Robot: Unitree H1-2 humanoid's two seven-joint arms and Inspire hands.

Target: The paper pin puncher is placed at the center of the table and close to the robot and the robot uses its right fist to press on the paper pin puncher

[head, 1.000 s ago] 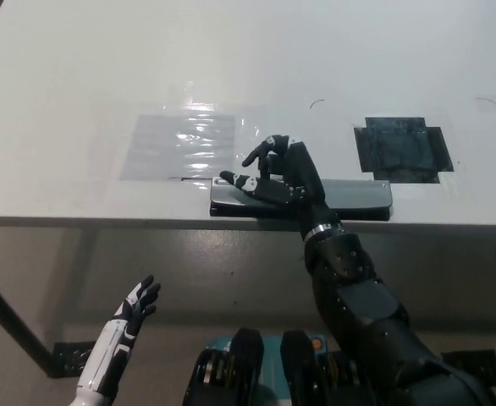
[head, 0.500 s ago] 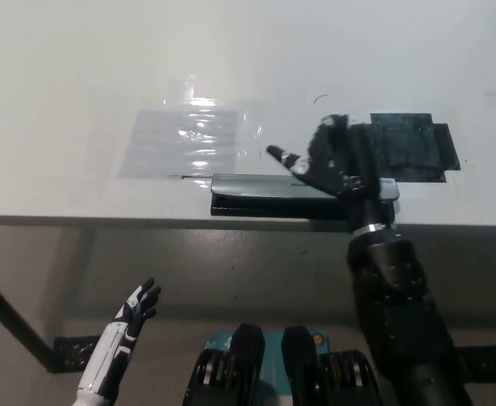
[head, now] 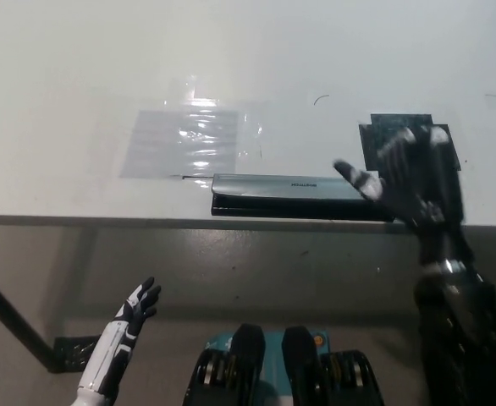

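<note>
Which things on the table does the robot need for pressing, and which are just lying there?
For the job:
- long grey paper pin puncher at the table's near edge
- black right hand, open, at its right end

Just there:
- shiny clear plastic sheet
- black tape patch
- white left hand, resting low below the white table

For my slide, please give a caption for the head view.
Black right hand open, blurred, beside the paper pin puncher; white left hand open below the table edge.

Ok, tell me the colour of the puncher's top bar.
Grey, over a black base; the paper pin puncher shows best in the head view.
</note>
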